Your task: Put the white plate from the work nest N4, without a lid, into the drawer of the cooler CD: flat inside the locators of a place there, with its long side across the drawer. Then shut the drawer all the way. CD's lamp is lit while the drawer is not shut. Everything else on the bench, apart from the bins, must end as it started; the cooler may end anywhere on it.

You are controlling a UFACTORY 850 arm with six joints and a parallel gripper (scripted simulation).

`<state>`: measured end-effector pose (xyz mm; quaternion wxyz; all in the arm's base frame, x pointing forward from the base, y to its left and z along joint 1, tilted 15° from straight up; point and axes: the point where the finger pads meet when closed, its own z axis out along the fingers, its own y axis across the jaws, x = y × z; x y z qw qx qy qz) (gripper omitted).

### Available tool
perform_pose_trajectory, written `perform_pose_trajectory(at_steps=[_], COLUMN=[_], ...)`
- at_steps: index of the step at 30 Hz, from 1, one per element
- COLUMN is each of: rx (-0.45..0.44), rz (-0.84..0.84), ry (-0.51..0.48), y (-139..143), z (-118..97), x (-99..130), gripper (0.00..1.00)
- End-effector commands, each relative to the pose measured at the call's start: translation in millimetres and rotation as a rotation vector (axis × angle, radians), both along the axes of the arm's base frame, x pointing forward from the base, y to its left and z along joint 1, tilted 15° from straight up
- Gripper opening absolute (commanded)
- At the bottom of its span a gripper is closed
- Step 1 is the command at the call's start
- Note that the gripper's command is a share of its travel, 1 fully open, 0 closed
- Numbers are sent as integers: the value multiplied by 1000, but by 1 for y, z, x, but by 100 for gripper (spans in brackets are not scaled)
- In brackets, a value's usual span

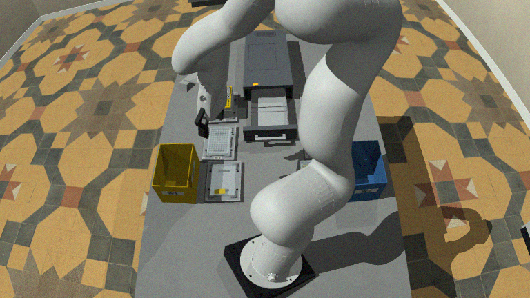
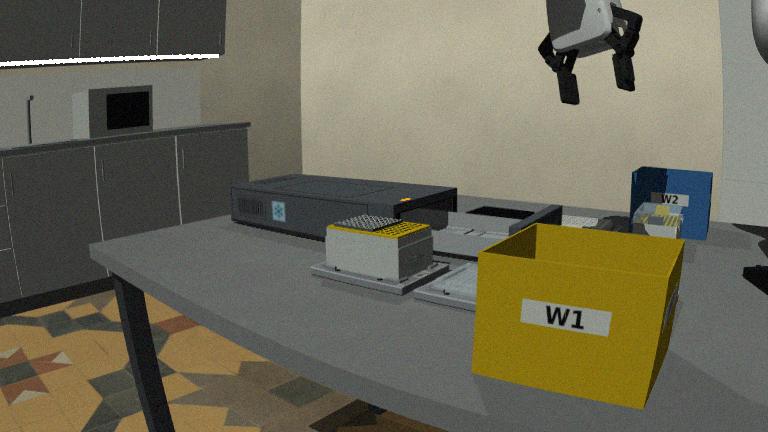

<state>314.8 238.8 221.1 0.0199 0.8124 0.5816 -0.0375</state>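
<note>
Gripper (image 2: pixel 594 85) fully open, holding nothing, high above the worktop (image 2: pixel 237 291), so it clears everything below while it travels. White plate (image 1: pixel 219 141) sits uncovered in its nest, middle of the row of 3 between yellow bin W1 (image 2: pixel 572 314) and cooler CD (image 1: pixel 266 60); I take N4 to be in the other row, right of the cooler, label unreadable. From the top view the gripper hangs near that plate's far-left corner. Drawer (image 1: pixel 270 116) is pulled out, orange lamp (image 1: pixel 255 83) lit, so a place is reachable. Likely next: move right, past the cooler, to the nests there.
</note>
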Motion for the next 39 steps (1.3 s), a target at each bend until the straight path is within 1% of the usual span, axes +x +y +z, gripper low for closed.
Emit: perform_pose_trajectory(at_steps=[1,2,5,7,13,15,19,21,28,32,39], rx=[-18,-18,-26,-26,-40,-40,-48,-48,-58,-58,-65], rz=[-112,-112,-199,-199,-351,-351,-462,-462,-638,-638,-813], ry=[-33,-33,-55,-55,-93,-93,-122,-122,-170,-170,-219], y=[-13,-13,-24,-24,-43,-43,-58,-58,-82,-82,-107], z=[4,4,7,7,12,12,16,16,22,22,29], x=[12,12,21,21,35,35,46,46,60,60,74], gripper=[100,100,100,100,100,100,100,100,100,100,100])
